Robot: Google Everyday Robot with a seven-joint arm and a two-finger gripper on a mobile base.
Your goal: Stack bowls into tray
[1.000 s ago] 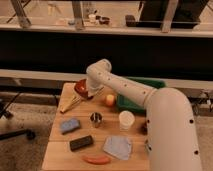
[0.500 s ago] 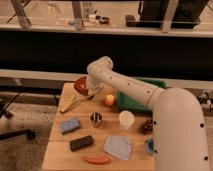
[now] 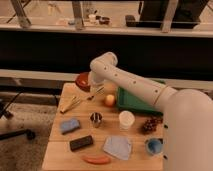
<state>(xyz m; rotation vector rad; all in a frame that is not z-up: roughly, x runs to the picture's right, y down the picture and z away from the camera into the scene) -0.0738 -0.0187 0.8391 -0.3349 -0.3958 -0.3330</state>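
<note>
Gripper (image 3: 94, 88) is found raised at the back of the table (image 3: 57, 150), just beside the bowl (image 3: 81, 80), at the end of the arm (image 3: 130, 82), which extends across from the right. It is closed on the bowl.

The bowl is located at the table's back left corner, upright and held off the surface by the gripper. Only one bowl is noted.

The tray (image 3: 129, 103) is set to the right of the bowl and is partly covered by the arm. A fruit (image 3: 109, 100) lies between the two, just off the tray's left wall.

The gripper's position is judged to be a grasp at the bowl's right rim, the side from which a lift and a rightward carry to the tray would be shortest. No bowl is seen in the tray, so the task is judged barely begun. The fruit and the utensils (image 3: 71, 103) are noted as hazards to a low carry.
</note>
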